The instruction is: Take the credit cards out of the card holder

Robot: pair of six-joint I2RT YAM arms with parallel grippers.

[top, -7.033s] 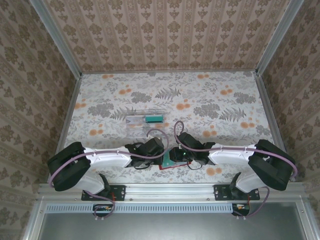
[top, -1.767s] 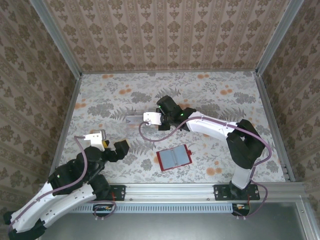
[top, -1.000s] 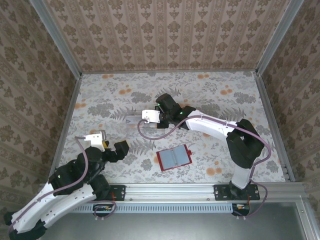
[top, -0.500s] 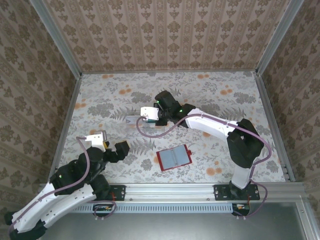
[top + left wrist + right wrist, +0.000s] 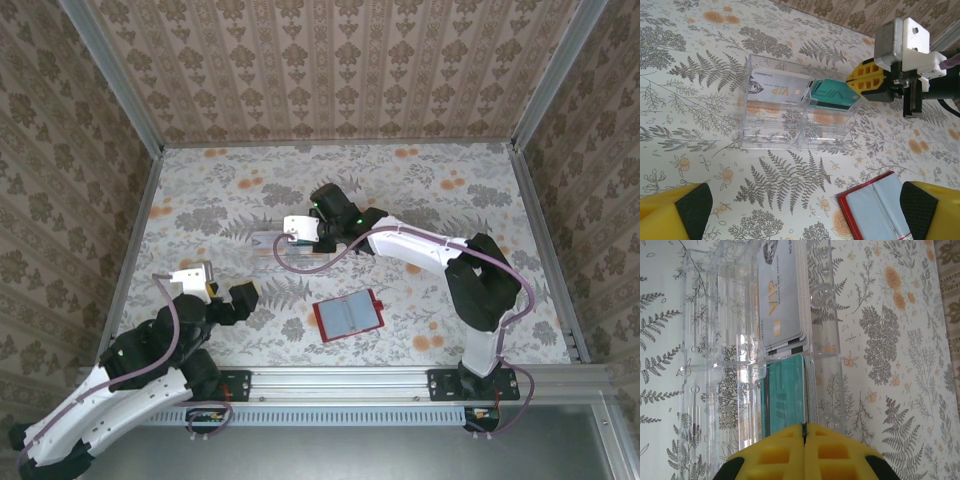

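Both arms have left the open red folding card holder, which now lies apart from both. The right gripper, fingers pressed together, sits at the teal plastic credit cards in the clear plastic tray. Its wrist view reveals two stacks, these and the silver cards. The left gripper hangs spread wide.

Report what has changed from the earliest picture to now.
The right gripper left the card holder and reached across to the clear tray. It now sits shut at the end of the teal cards. The left gripper drew back to the near left and is open. The card holder lies open in the same spot, and the tray has not moved.
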